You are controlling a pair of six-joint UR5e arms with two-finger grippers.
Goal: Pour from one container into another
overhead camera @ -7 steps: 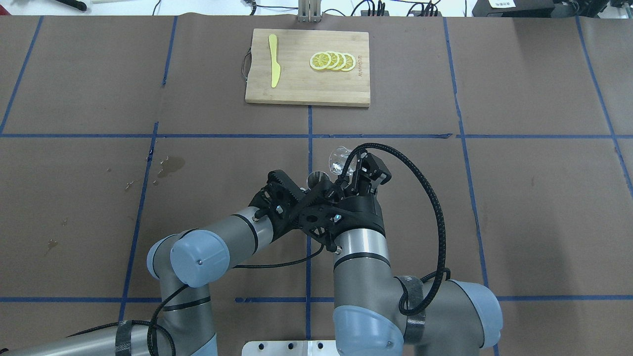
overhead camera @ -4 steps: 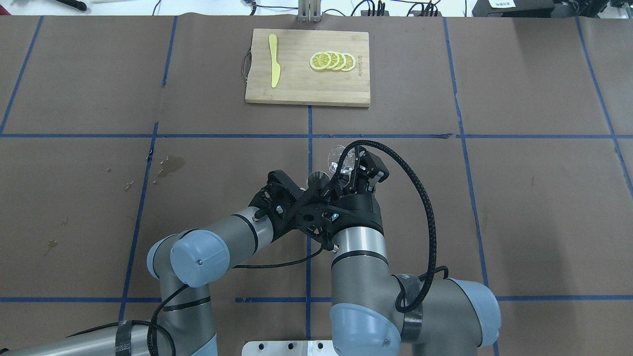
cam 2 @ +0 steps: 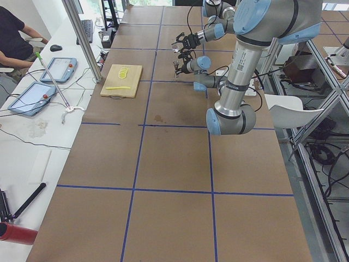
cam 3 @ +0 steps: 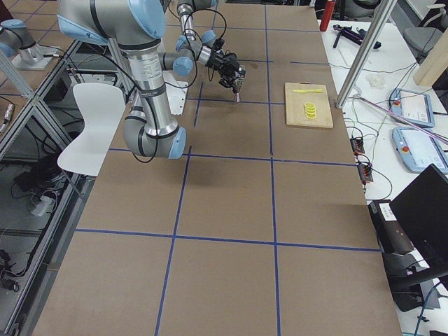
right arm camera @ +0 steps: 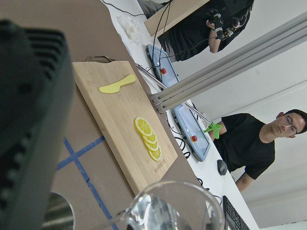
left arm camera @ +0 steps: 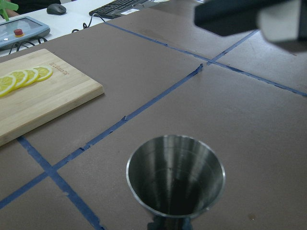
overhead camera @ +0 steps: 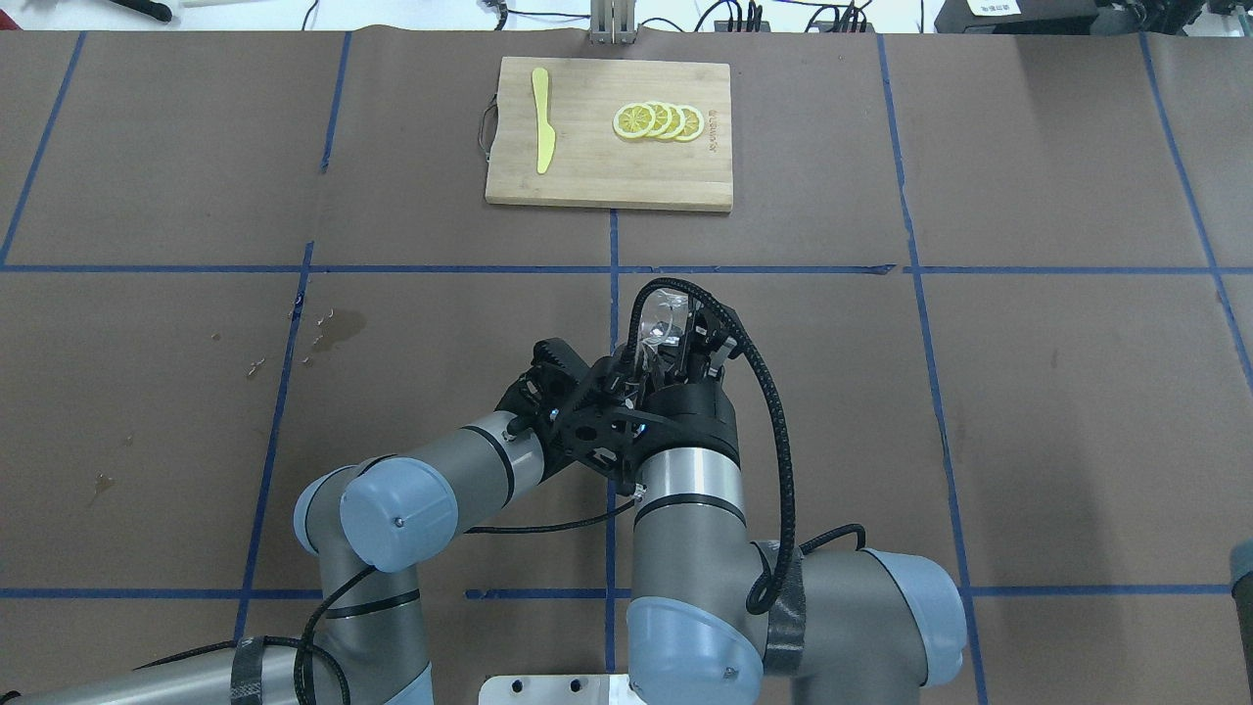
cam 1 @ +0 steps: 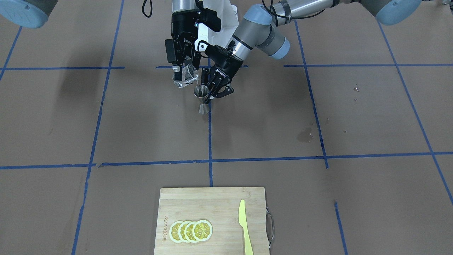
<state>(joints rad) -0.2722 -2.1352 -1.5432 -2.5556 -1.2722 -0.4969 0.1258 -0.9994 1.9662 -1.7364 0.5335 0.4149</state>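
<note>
My right gripper (cam 1: 184, 72) is shut on the small clear glass (cam 1: 185, 78), which hangs tilted in the air with its mouth toward the steel jigger (cam 1: 202, 99). My left gripper (cam 1: 209, 96) is shut on the jigger at its waist and keeps it upright above the brown table. In the overhead view the glass (overhead camera: 661, 318) shows above the crossed wrists and the jigger is hidden. The left wrist view looks into the jigger's upper cup (left arm camera: 175, 175), which looks dark inside. The right wrist view shows the glass rim (right arm camera: 172, 206) and the jigger's edge (right arm camera: 57, 215).
A wooden cutting board (overhead camera: 587, 181) with lemon slices (overhead camera: 658, 121) and a yellow knife (overhead camera: 541, 132) lies at the far side of the table. Wet stains (overhead camera: 338, 328) mark the paper to the left. Operators sit beyond the table's far edge.
My right gripper has shifted the glass slightly left, closer over the jigger, and its wrist has turned. The left gripper and the jigger have stayed in place.
</note>
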